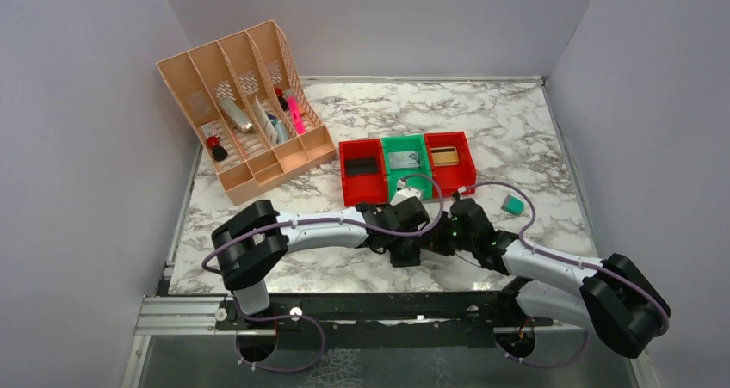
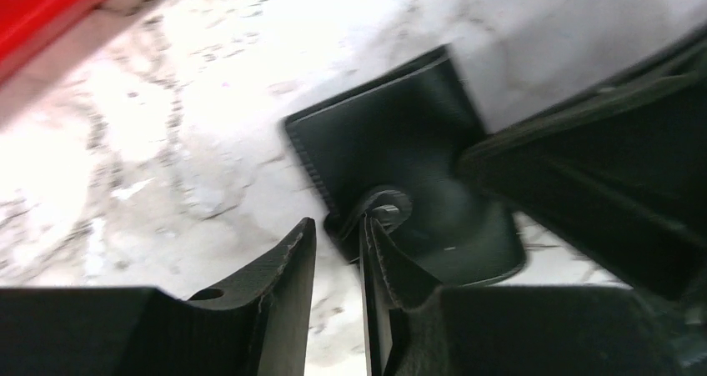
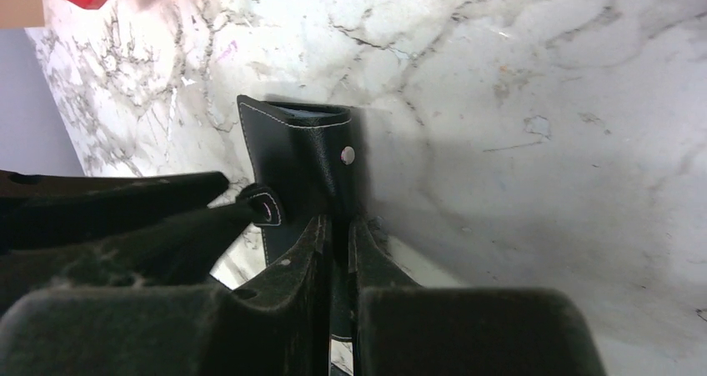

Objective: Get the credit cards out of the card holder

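Pinching one edge of the card holder point(image 3: 300, 155), the right gripper point(image 3: 338, 226) had its jaws drawn almost together with the black leather caught between them. The holder was folded shut, broad face up over the marble table point(image 3: 517, 101), with its stitched rim and a small metal snap turned to the right wrist camera. The left gripper point(image 2: 338, 223) came in from the opposite side, jaws only narrowly parted, with marble showing through the gap. The holder's curled tab point(image 2: 385, 203) lay right against the tip of one finger point(image 2: 371, 251), but I could not tell whether it was nipped or merely touched. Whether any cards sat inside could not be made out. From above, both arms met low near the table's middle, partly hiding the holder. Just behind them stood a row of three bins: red point(image 1: 361, 171), green point(image 1: 406, 166), red point(image 1: 449, 157). A teal block point(image 1: 513, 204) lay near the right arm, and a peach desk organiser point(image 1: 245, 104) stood at the far left.
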You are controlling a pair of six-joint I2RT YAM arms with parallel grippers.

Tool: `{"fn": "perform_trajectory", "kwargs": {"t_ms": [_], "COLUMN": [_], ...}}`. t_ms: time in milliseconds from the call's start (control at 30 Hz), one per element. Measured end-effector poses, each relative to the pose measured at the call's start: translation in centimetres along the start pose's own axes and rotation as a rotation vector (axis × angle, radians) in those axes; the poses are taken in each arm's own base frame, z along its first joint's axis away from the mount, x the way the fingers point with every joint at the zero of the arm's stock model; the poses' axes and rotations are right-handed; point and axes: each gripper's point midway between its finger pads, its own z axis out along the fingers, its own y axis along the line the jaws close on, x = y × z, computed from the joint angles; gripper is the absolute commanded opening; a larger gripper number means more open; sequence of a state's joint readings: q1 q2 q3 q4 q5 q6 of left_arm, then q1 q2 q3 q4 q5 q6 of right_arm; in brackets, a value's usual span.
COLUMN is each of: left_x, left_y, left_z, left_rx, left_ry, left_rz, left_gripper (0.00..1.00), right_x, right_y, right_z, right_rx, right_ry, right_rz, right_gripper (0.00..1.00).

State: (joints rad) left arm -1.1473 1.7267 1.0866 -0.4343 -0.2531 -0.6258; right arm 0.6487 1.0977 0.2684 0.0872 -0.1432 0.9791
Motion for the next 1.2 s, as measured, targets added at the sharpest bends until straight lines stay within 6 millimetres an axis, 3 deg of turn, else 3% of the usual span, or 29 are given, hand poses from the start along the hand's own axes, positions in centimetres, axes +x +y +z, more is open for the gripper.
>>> {"fn": "perform_trajectory", "kwargs": {"t_ms": [200,333,433,533,933,1200], "left_x": [0.6,0.9,0.7,0.2,-1.0,0.1], "left_y": [3.7,4.6,4.5,3.6,-2.3,-3.1], "left_z": [-0.8,-0.8,-0.9,-1.0,-0.9,0.4], "left_rx": [-0.113,-0.146,-0.139,-0.101,0.141,0.134], "left_ry": [-0.001,0.009,0.006,-0.005,-0.018,0.035], "left_rz": [-0.018,-0.024,-0.01,0.021,0.129,0.165], "left_gripper": [0.3,0.49,0.52,0.46,0.42,0.4], "right_x": [0.4,0.4,0.4,0.4,0.5,0.5], "right_y": [-0.6,-0.6,-0.6,-0.6,-0.7,-0.7], "right_z": [-0.1,-0.1,-0.1,-0.1,0.0,0.0], "right_rx": [0.017,0.017,0.017,0.018,0.022,0.022], "right_ry": [0.01,0.011,0.011,0.011,0.015,0.015], "right_rz": [0.002,0.001,0.001,0.002,0.004,0.004], "right_gripper": [0.01,0.01,0.01,0.01,0.01,0.01]}}
